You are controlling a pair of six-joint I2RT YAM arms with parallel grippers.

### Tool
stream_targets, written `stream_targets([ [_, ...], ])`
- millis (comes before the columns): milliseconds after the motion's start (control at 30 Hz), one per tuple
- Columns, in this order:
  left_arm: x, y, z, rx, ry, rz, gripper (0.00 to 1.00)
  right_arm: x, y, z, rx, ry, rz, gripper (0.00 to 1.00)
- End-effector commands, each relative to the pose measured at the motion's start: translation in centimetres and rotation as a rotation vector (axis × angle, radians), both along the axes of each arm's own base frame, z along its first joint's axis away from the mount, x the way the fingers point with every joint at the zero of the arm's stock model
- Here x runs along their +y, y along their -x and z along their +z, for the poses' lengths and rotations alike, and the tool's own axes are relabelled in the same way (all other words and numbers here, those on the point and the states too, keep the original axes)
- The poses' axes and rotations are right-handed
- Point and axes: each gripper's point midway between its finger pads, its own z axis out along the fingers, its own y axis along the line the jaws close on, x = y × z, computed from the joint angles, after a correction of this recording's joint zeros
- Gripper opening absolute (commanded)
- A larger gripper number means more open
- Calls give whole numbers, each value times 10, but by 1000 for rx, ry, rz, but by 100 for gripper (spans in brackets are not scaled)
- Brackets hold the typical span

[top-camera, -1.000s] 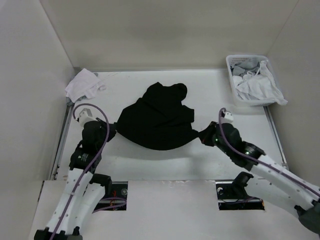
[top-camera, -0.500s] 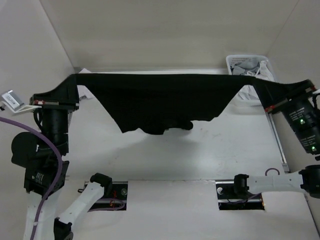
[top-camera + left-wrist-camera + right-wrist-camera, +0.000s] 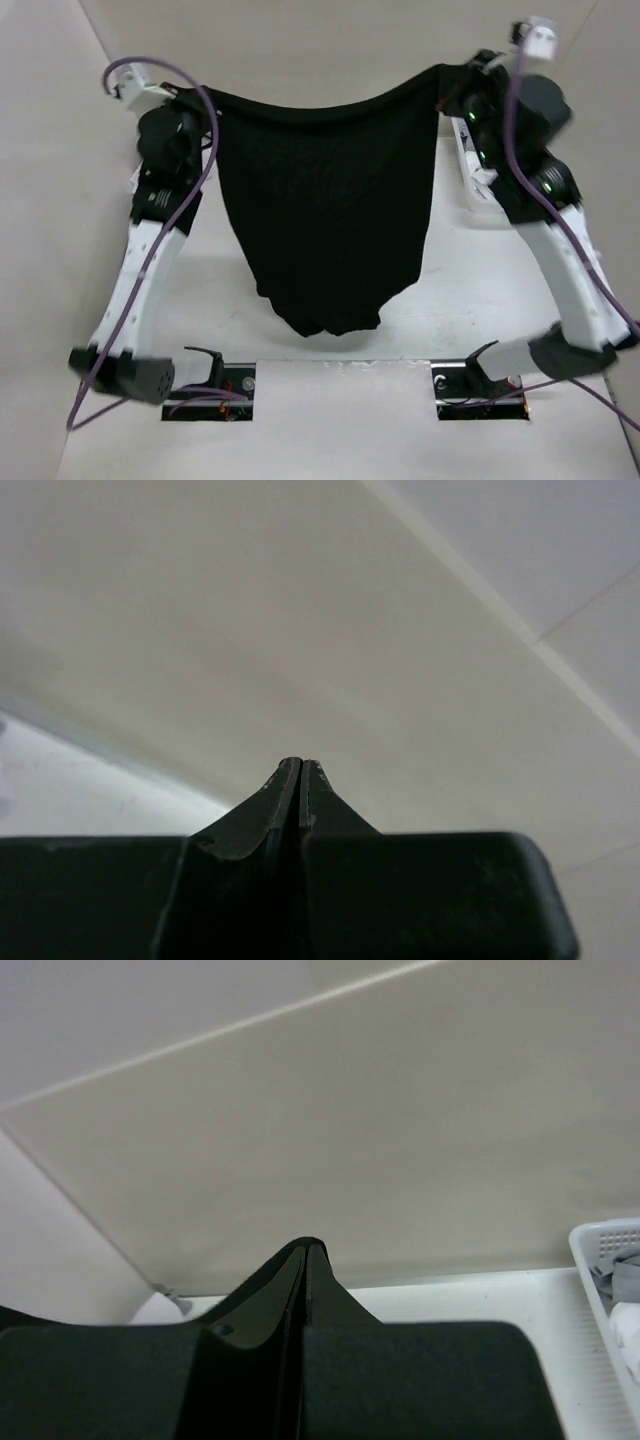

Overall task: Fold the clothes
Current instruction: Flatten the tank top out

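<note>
Over white table [image 3: 480, 290]: holding shirt [image 3: 330, 220] aloft, spread, by left gripper [image 3: 203, 98] and right gripper [image 3: 455, 85], both clenched on its top edge. Mid spreading step. Next, probably: lower flat onto table, keeping edge taut.

thin matt black cloth t-shirt [image 3: 330, 220], white plastic basket [image 3: 603, 1240].

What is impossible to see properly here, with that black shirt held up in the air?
- Top view: the T-shirt, hung between the left gripper and the right gripper, hides the table behind it.
- Right wrist view: the basket is cut off by the picture's edge.
- Top view: the right arm covers most of the basket.
- Both wrist views: the dark shut fingers hide the pinched fabric.
</note>
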Motion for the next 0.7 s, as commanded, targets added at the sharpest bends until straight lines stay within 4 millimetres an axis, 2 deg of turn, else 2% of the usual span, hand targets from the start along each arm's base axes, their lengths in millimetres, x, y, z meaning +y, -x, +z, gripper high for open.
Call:
stream_targets([
  [0, 5, -48, -21, 51, 38, -20, 1, 28, -56, -16, 65, -28, 184, 0],
  [100, 12, -75, 2, 14, 61, -46, 1, 15, -100, -5, 71, -53, 162, 0],
  [200, 19, -81, 42, -49, 59, -41, 1, 6, -114, 20, 19, -77, 155, 0],
  [333, 29, -73, 84, -130, 38, -23, 1, 3, -103, 54, -91, -79, 174, 0],
  [433, 38, -66, 98, -164, 22, -2, 2, 1, -87, 79, -169, -94, 184, 1],
  [533, 44, -59, 104, -179, 19, 9, 2, 0, -69, 101, -241, -106, 211, 2],
  [600, 48, -54, 106, -186, 11, 18, 2, -2, -61, 106, -254, -104, 221, 3],
  [667, 51, -51, 105, -187, -4, 29, 2, -7, -62, 94, -200, -93, 209, 3],
])
